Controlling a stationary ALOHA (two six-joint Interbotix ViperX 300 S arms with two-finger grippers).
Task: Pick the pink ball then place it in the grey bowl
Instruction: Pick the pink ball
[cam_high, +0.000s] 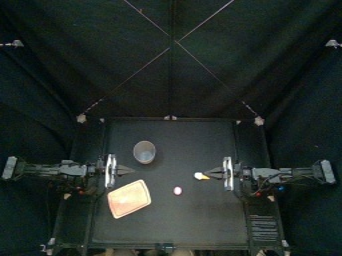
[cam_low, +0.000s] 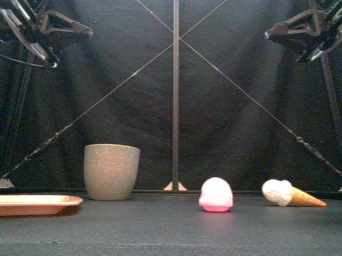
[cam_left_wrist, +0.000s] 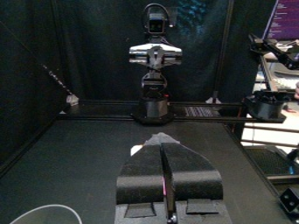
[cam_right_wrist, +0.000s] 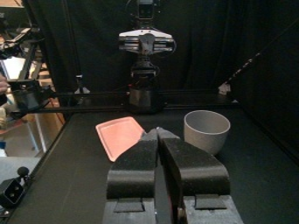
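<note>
The pink ball (cam_high: 178, 189) is seen from above at five o'clock from the grey bowl (cam_high: 144, 152). Pressed-together jaws of the left gripper (cam_left_wrist: 165, 142) and right gripper (cam_right_wrist: 158, 133) are shown by the wrist views.

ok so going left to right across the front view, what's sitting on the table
pink tray → grey speckled cup → pink ball → toy ice cream cone
</note>
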